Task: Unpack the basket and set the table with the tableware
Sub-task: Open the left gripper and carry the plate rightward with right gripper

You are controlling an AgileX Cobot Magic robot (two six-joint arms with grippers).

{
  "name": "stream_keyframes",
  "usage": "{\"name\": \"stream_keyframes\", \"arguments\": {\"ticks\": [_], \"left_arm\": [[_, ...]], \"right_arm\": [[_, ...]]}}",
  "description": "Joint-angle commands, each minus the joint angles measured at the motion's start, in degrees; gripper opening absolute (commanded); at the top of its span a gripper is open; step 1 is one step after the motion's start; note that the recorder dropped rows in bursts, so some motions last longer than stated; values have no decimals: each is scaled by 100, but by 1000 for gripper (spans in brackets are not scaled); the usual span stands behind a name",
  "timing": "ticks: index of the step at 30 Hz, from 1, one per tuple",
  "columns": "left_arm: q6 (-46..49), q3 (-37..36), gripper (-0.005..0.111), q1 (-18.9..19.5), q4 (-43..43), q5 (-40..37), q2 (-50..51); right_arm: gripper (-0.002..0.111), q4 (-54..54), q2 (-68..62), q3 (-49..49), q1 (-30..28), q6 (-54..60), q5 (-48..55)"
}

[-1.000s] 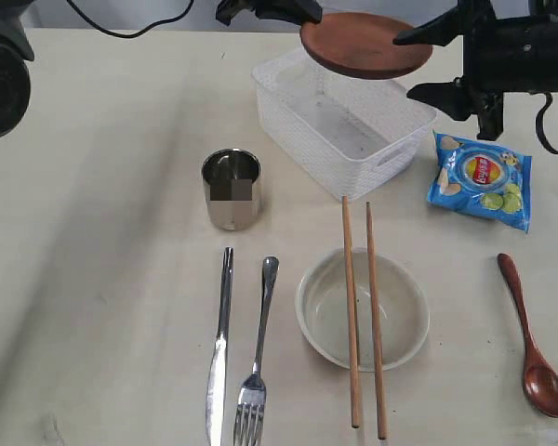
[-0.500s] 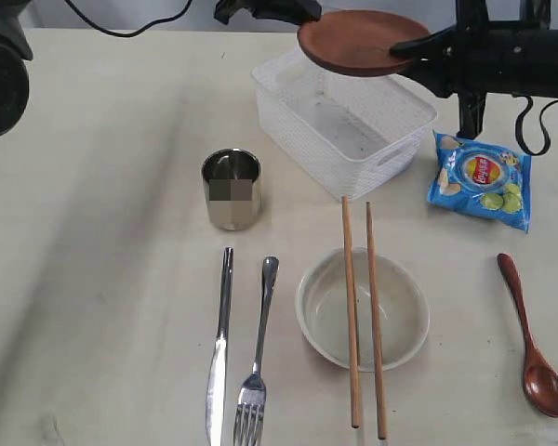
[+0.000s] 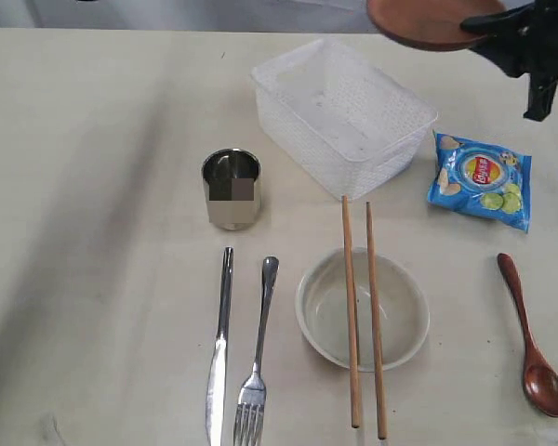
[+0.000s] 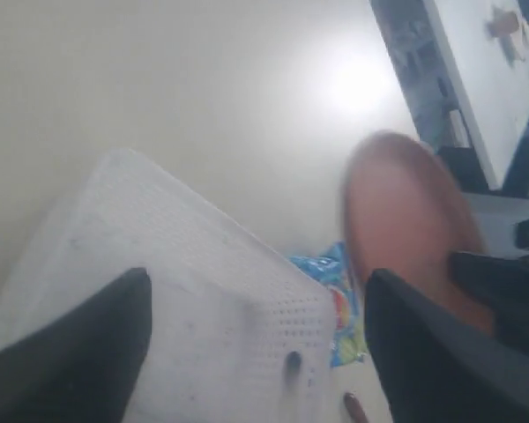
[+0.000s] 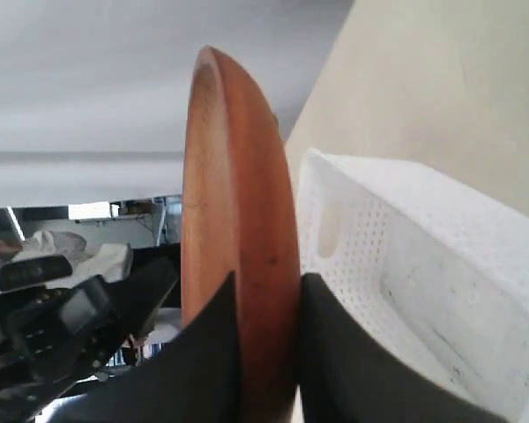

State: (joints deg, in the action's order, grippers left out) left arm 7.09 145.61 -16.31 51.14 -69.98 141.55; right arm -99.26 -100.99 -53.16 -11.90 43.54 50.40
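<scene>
While the brown plate (image 3: 418, 23) is being gripped by its rim in the right tool (image 3: 484, 32) at the upper right of the exterior frame, clear of the worktop (image 3: 102, 186), the white basket (image 3: 298, 139) is being borne by the worktop at upper centre. The left tool (image 4: 256, 348) is being held wide open over the basket.

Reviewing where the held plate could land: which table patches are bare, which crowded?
Bare, for the plate: the wide table stretch left of the cup and knife; a narrower patch between bowl and spoon. Crowded: around the chopsticks' tips near the basket.
</scene>
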Motion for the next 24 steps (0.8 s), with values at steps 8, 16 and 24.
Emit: {"name": "stream_keyframes", "arguments": {"ticks": [8, 16, 24], "left_arm": [[1508, 34, 64, -340, -2117, 1, 123], [2649, 34, 64, -802, -3021, 1, 379], [2649, 34, 64, -802, -3180, 22, 705]], "right_arm": [[0, 990, 797, -20, -446, 308, 616], [0, 1003, 820, -20, -446, 463, 899], [0, 1003, 820, -20, -446, 530, 899]]}}
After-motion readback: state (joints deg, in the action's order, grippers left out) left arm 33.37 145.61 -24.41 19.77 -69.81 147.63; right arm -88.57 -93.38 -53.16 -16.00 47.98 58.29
